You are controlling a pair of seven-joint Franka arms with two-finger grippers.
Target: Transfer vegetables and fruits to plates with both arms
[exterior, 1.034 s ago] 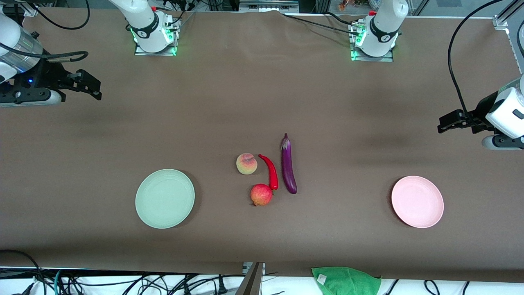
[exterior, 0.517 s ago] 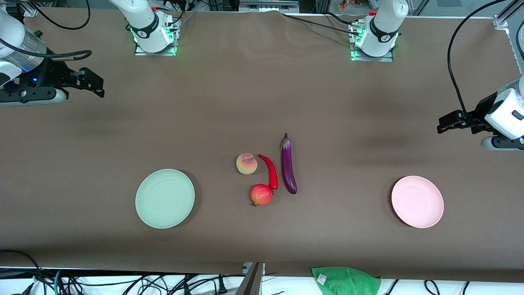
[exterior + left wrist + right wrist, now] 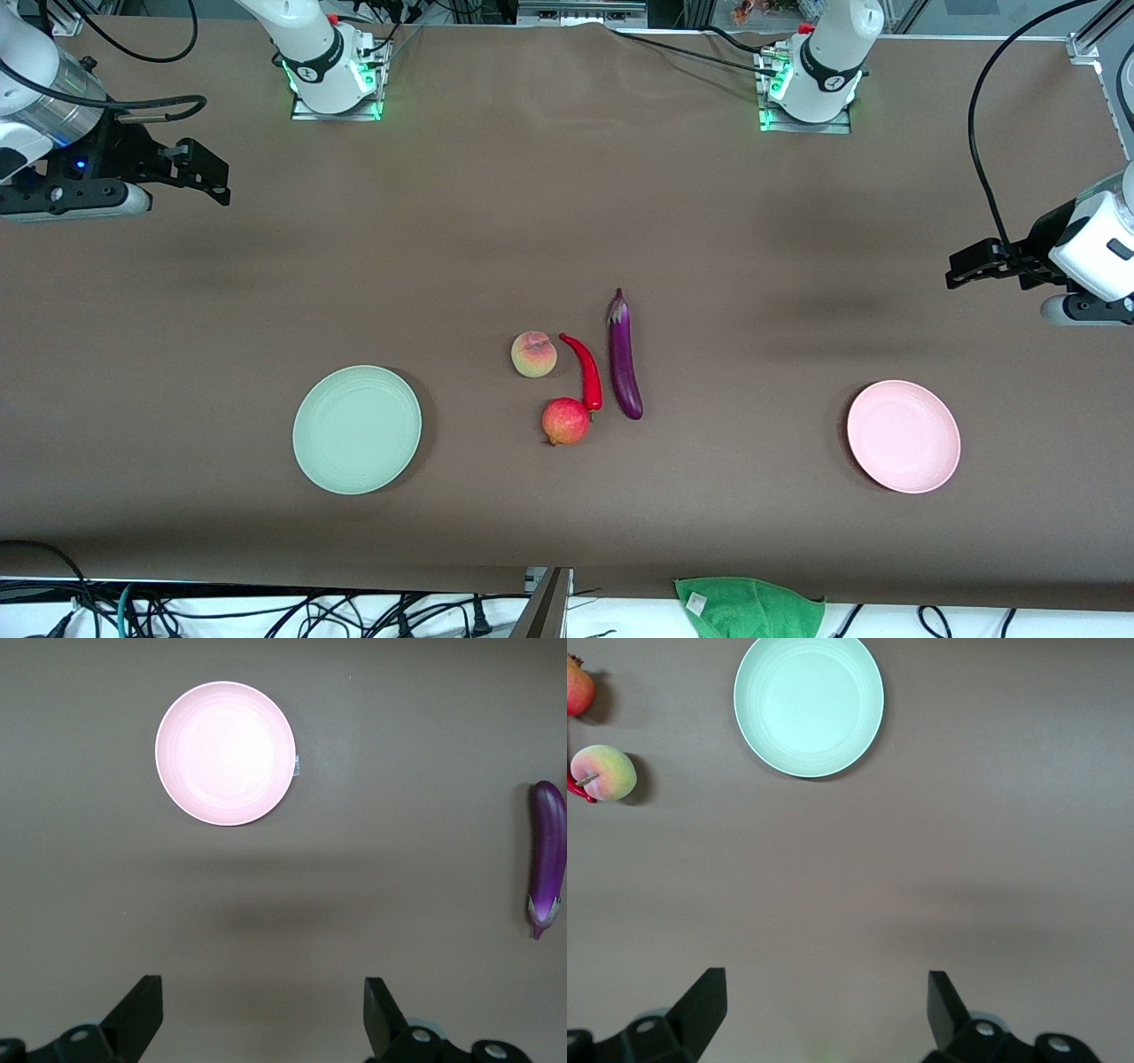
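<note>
Mid-table, eggplant (image 3: 624, 358) lies lengthwise, stem toward bases.

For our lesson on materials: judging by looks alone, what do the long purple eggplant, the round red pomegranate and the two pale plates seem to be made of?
Long purple eggplant: probably plastic; smooth, glossy skin with sharp highlights. Round red pomegranate: likely a moulded replica, even sheen, though real fruit cannot be ruled out. Pale mint green plate and pale pink plate: matte finish with faint concentric rings, seemingly plastic or a fibre composite.
</note>
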